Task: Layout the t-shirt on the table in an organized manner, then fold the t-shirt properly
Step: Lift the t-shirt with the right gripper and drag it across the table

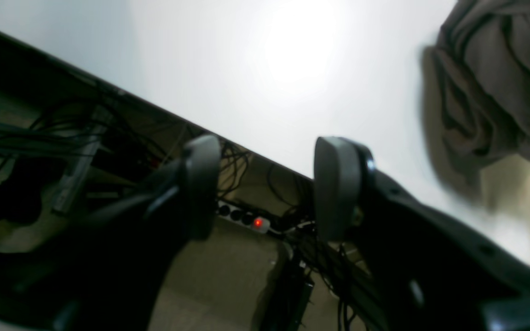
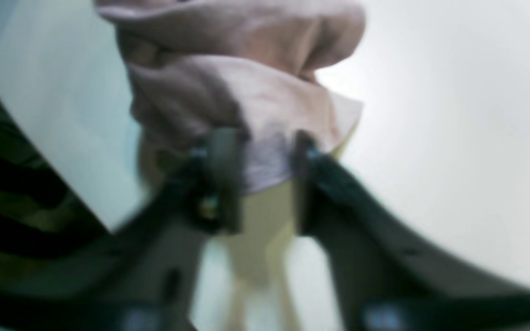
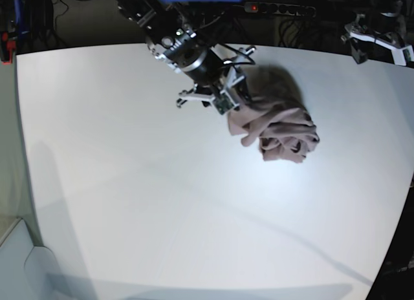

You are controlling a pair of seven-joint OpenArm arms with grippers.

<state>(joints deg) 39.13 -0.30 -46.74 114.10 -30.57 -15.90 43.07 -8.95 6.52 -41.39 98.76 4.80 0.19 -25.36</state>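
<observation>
The mauve-pink t-shirt [image 3: 281,132] lies crumpled in a heap on the white table [image 3: 129,183], right of centre toward the far side. In the base view my right gripper [image 3: 231,101] is at the heap's left edge. The blurred right wrist view shows my right gripper [image 2: 265,179] with a flap of the t-shirt [image 2: 265,151] spanning from one finger to the other, not yet pinched between them. My left gripper [image 1: 265,184] is open and holds nothing, hanging over the table's edge, with the t-shirt [image 1: 495,87] off to its upper right.
Beyond the table edge [image 1: 164,110] lie cables and a power strip [image 1: 246,220] with a red light on the floor. The left arm [image 3: 378,38] stands past the table's far right corner. The table's near half is bare white surface.
</observation>
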